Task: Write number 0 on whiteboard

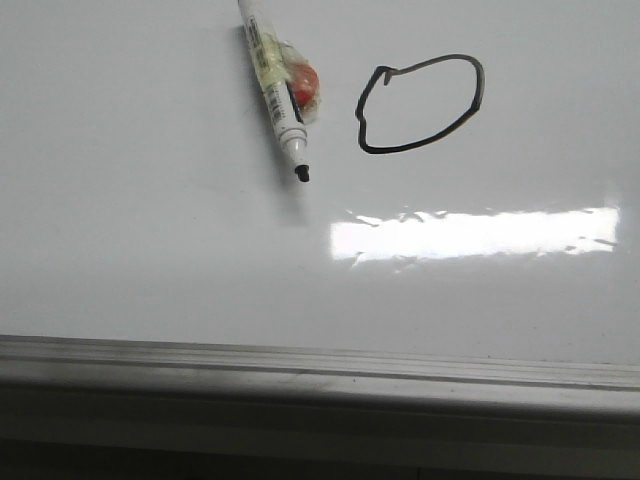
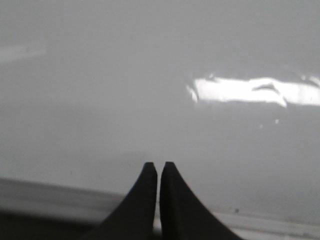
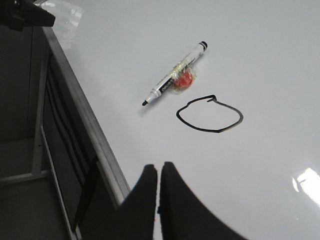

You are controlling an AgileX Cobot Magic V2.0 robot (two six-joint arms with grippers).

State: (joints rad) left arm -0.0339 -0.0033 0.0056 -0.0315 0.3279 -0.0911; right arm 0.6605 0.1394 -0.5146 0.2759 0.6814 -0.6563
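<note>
Lying flat on the whiteboard [image 1: 150, 260], a marker [image 1: 272, 85] rests uncapped with its black tip pointing toward the near rail [image 1: 320, 365]. Clear tape and an orange-red blob [image 1: 303, 84] are wrapped around the middle of its white barrel. No gripper touches it.

The number 0 [image 1: 420, 105] is drawn in thin black line just to the right of the marker in the front view, apart from it. The outline is closed, lopsided, wider than tall, with a small kink at its upper left corner. A bright rectangular glare [image 1: 475, 235] sits on the glossy surface between the drawn figure and the near rail.

Left gripper [image 2: 158, 166]: its two dark fingers stand pressed together with only a hairline between them, clenched on nothing. It hangs over the board near the rail, and its camera shows bare white board and the glare.

Right gripper [image 3: 159, 168]: its fingers are likewise clenched together and empty. It sits at the board's edge beside the grey rail, well apart from the marker [image 3: 175, 80] and from the number 0 [image 3: 210, 115], both of which lie ahead of it on the board. Beyond the rail, a dark frame [image 3: 60, 165] stands below the board's edge.
</note>
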